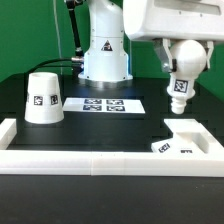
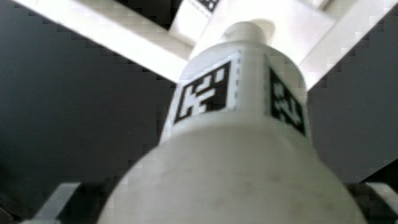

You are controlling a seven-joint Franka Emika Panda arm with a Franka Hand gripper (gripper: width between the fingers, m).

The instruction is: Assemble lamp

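Observation:
My gripper (image 1: pixel 184 58) is shut on the round white bulb (image 1: pixel 180 86) and holds it in the air at the exterior view's right, with the tagged neck pointing down. The low angular base (image 1: pixel 177 139) lies on the black table a little below the neck, apart from it. The truncated-cone shade (image 1: pixel 42 97) stands at the exterior view's left. In the wrist view the bulb (image 2: pixel 222 130) fills the picture between my gripper (image 2: pixel 217 208) fingers (image 2: pixel 54 200), and its neck points at a white part beyond it.
The marker board (image 1: pixel 103 103) lies flat mid-table in front of the robot's white pedestal (image 1: pixel 104 55). A raised white wall (image 1: pixel 100 163) runs along the table's front and turns up both sides; the base lies close to its right corner.

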